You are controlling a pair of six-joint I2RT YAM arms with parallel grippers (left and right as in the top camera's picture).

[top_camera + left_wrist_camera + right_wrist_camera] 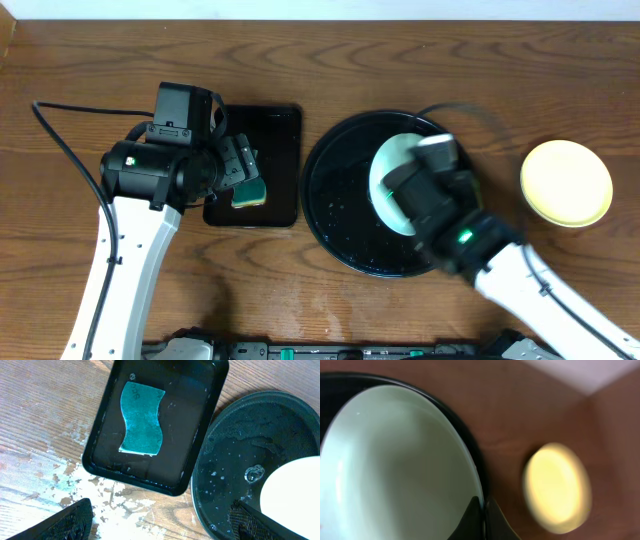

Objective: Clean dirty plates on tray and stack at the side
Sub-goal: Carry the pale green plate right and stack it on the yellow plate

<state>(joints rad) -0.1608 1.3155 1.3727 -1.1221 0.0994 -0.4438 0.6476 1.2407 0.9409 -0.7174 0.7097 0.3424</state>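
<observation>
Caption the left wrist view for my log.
Teal sponge lies in the rectangular tray, beside the wet round tray and a plate.

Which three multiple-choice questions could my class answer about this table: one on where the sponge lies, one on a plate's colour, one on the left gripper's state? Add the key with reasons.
1. Where does the sponge lie?
A. On a shelf
B. In the rectangular tray
C. In a sink

2. What colour is the plate standing directly on the table?
A. Green
B. Red
C. Yellow

3. How does the left gripper stand?
A. Open, holding nothing
B. Shut on the sponge
C. Shut on a cloth

Key:
1 B, the sponge sits inside that tray's raised rim.
2 C, it shows pale yellow against the brown wood.
3 A, its fingers stand wide apart with nothing between them.
</observation>
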